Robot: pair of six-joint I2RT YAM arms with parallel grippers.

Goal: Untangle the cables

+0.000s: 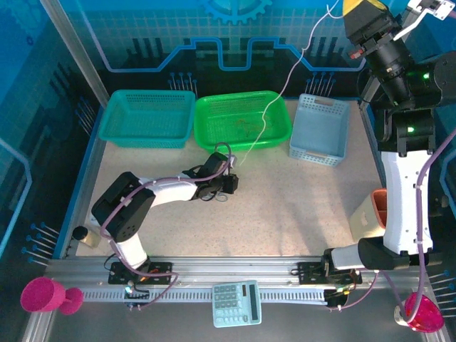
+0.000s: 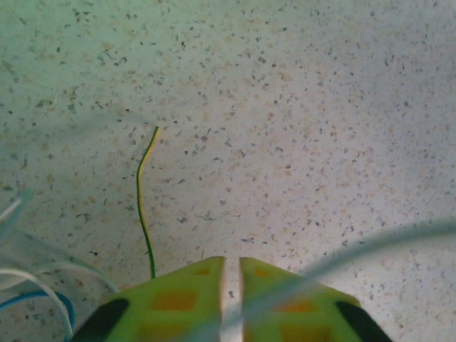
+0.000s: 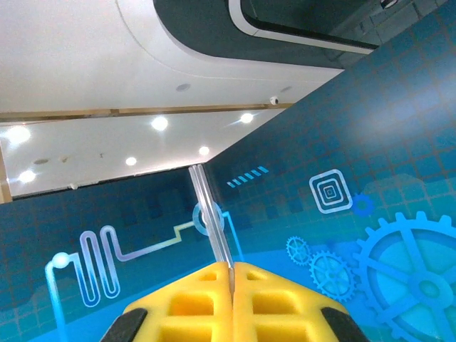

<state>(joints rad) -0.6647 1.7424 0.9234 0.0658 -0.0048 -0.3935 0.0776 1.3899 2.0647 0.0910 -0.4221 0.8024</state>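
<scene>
Three plastic mesh baskets line the far edge of the speckled beige table [image 1: 299, 203]: a teal basket [image 1: 149, 95] on the left, a bright green basket [image 1: 235, 97] in the middle and a pale blue basket [image 1: 322, 104] on the right. At the near edge a pale blue calculator [image 1: 236, 303] lies on the metal rail between the arm bases. The left arm lies low across the table, its left gripper [image 1: 229, 182] just in front of the green basket's near rim. The right gripper [image 1: 363, 8] is raised high above the pale blue basket. The thin white cable [image 1: 264, 121] hangs from it as one long slack line and slants down over the right end of the green basket to the left gripper. In the right wrist view the right gripper [image 3: 231, 265] has its yellow fingers pressed flat together, clamped on that cable. In the left wrist view the left gripper [image 2: 231, 260] is closed to a thin slit, and the white cable [image 2: 370, 246] passes over its fingers as a blurred streak to the right. A thin yellow-green cable [image 2: 144, 206] lies almost straight on the table, running up to the left finger. White loops and a blue cable [image 2: 43, 298] curl at the lower left.
</scene>
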